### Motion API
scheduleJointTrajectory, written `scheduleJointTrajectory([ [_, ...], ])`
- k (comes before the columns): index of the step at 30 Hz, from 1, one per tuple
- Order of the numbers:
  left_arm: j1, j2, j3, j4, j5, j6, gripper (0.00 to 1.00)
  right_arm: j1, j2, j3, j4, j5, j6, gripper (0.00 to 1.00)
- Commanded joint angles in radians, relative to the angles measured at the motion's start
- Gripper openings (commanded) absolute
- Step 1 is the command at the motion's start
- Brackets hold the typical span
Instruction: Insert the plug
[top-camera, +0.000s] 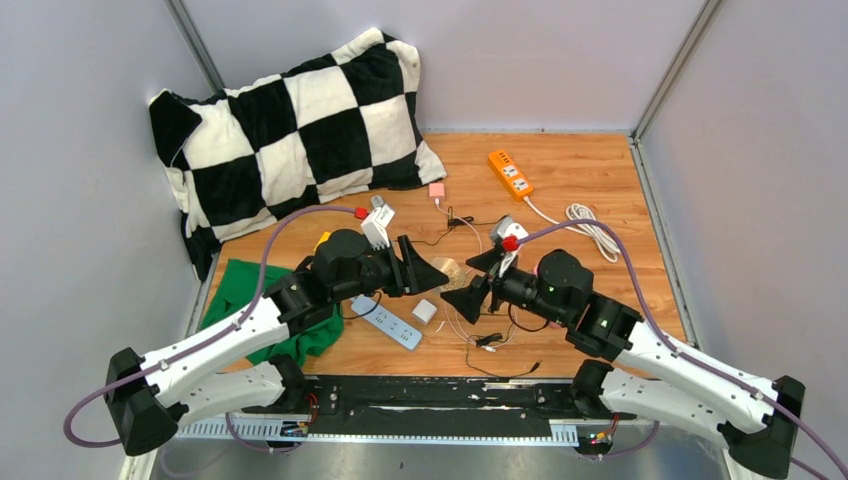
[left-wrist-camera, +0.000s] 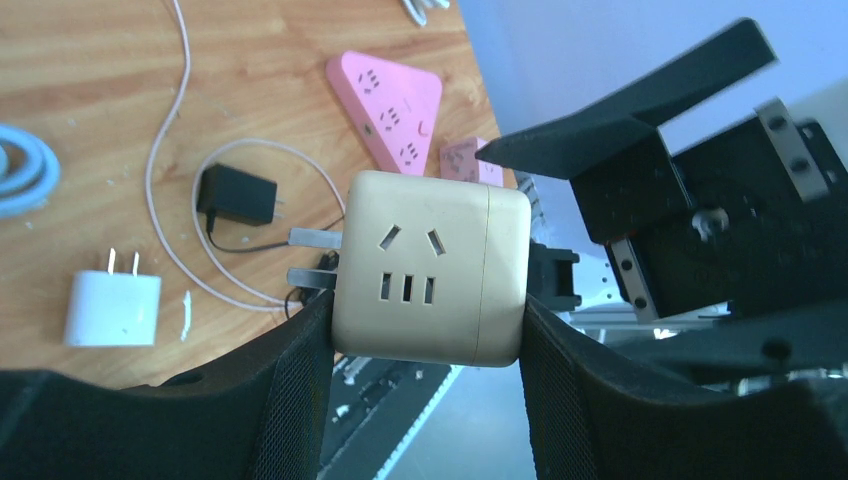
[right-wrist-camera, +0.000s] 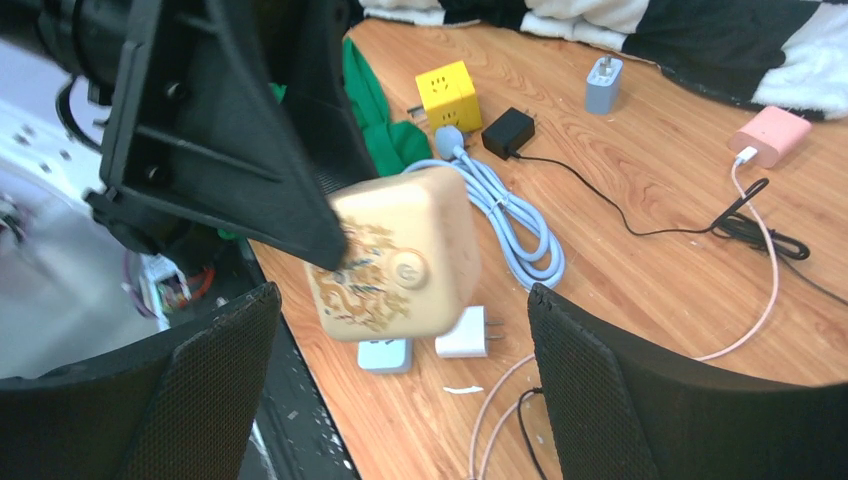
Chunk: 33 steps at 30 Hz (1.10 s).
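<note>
Cube (left-wrist-camera: 430, 268): we judge rigid, light; grip flat sides | left fingers (left-wrist-camera: 280, 400) clamp it | right fingers (right-wrist-camera: 610, 390) wide, empty

Mid-bench is tight. L gripper (top-camera: 428, 270) jaws clamp the cube (left-wrist-camera: 430, 270). R gripper (right-wrist-camera: 400, 298) faces it close, jaws wide, one tip just beside the cube, so there's no room to pass btwn them. Clutter below: white strip (top-camera: 388, 323), charger (top-camera: 424, 311), black cables (top-camera: 487, 341). Green cloth (top-camera: 240, 290) fills the L side and the pillow (top-camera: 290, 120) the back-L corner. Orange strip (top-camera: 510, 172) and cable coil (top-camera: 585, 215) sit back-R. Bare bench (top-camera: 460, 160) shows at rear centre and R of the R arm.
</note>
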Motion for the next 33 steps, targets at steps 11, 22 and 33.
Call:
scheduleJointTrajectory([
  [11,-0.003,0.024,0.039,0.014,0.074,-0.069,0.0,0.197,0.171,0.1,-0.028,0.354,-0.184,0.46],
  [22,-0.002,0.052,0.211,-0.327,-0.164,0.291,0.88,0.154,0.208,0.125,-0.17,0.596,-0.102,0.0],
  [33,-0.002,0.031,0.235,-0.475,-0.308,0.525,1.0,-0.158,0.253,0.136,-0.408,0.592,-0.042,0.0],
])
